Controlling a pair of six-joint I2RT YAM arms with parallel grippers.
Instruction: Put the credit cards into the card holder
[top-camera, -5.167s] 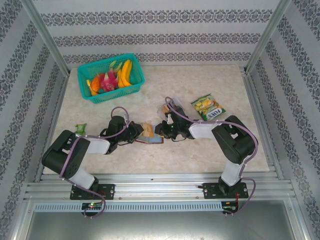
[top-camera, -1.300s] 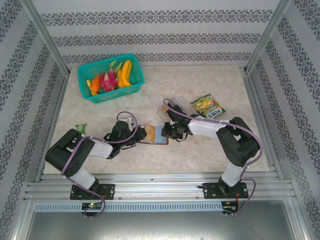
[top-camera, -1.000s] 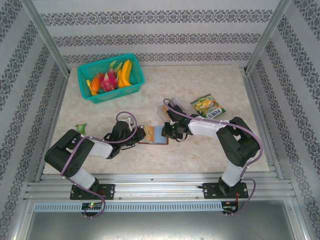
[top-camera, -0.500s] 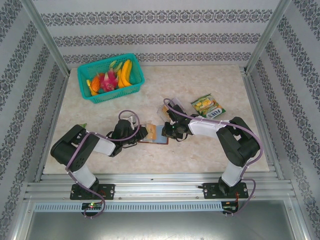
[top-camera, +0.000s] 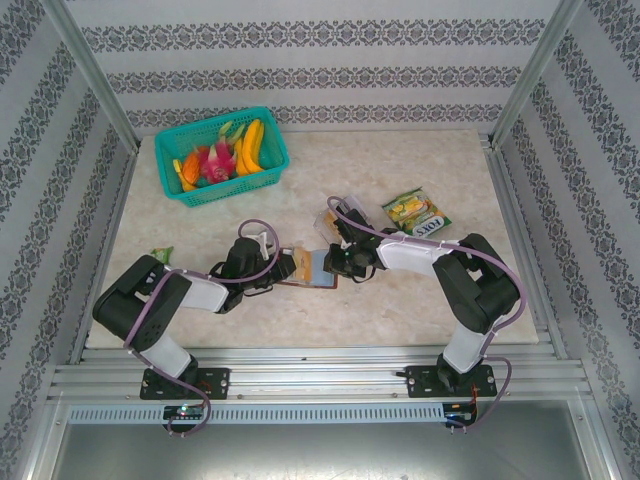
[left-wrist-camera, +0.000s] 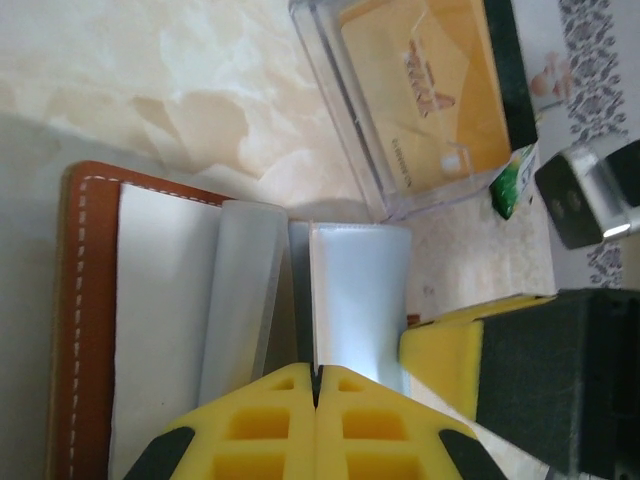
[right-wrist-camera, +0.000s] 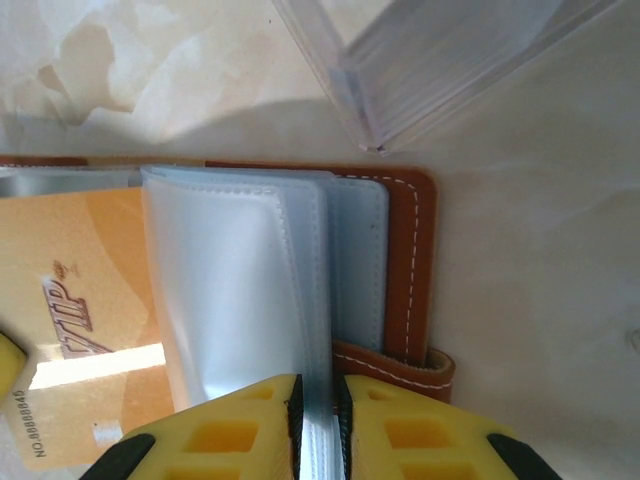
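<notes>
A pale marble table (top-camera: 400, 310) is seen from above. A teal plastic basket (top-camera: 225, 188) of fruit is set far behind the small brown leather card holder (top-camera: 318, 272), off to its left. A green-yellow snack packet (top-camera: 415, 213) is laid behind the card holder, to its right. A clear plastic box (left-wrist-camera: 340, 110) is set just behind the card holder, and from the left wrist an orange-yellow boxed card (left-wrist-camera: 430, 90) is seen inside it.

The card holder is laid open between the two grippers. From the right wrist an orange-yellow plastic VIP card (right-wrist-camera: 80, 290) is seen tucked partly under a clear sleeve (right-wrist-camera: 240, 280). The VIP card is pinched by the closed left gripper (left-wrist-camera: 315, 400), where it is seen as a thin edge. The clear sleeve is loose between the jaws of the right gripper (right-wrist-camera: 315, 415), which are almost closed.
</notes>
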